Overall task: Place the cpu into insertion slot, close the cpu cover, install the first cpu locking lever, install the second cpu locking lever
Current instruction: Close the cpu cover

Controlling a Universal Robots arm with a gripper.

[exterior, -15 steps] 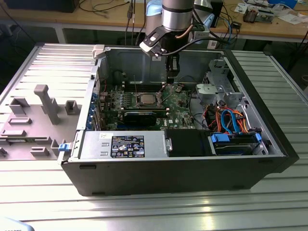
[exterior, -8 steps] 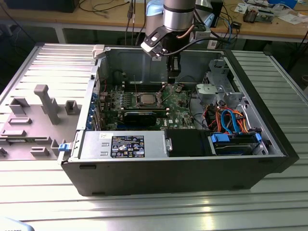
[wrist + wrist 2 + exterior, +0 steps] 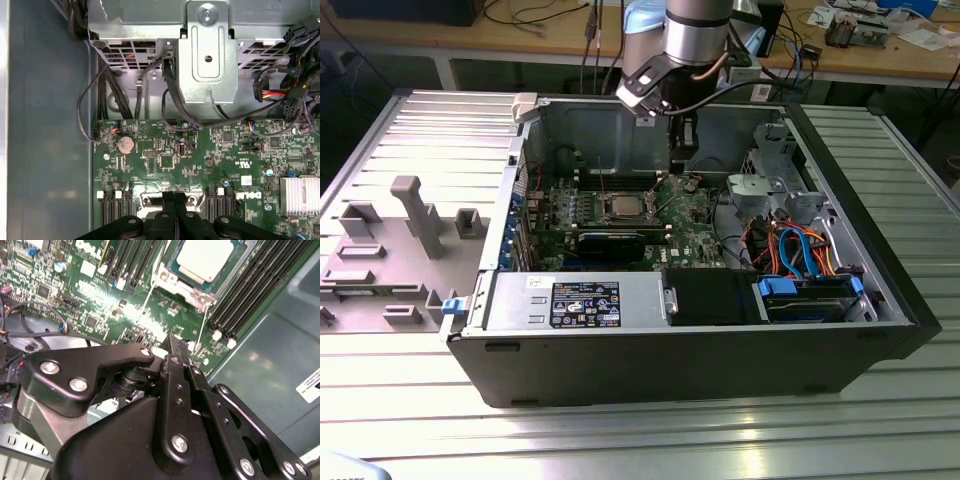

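**Item: socket assembly, open computer case (image 3: 880, 330).**

- Gripper (image 3: 171, 341): inside the case, low over the green board (image 3: 165, 145), just beside the socket on the exterior view's right. Fingertips drawn together, with nothing visibly pinched between them.
- Cpu (image 3: 205, 257): seated flat in the insertion slot (image 3: 607, 207), silver top facing up.
- Cpu cover (image 3: 172, 281): appears to lie down around the chip, its window framing the metal top.
- Wire levers: two thin rods run out from the socket, one (image 3: 151, 287) beside the memory slots (image 3: 250, 295) and one (image 3: 204, 325) nearest the fingertips. Whether either is hooked cannot be told; both look free.

Step in hand, as judged: a locking lever, since chip and cover seem settled.

Handling note: the closed tip serves as a pusher. Bear on the rod near its free end, sweep it down and sideways under its catch, and keep off the chip's top and the neighbouring slots. A slipping rod springs back.
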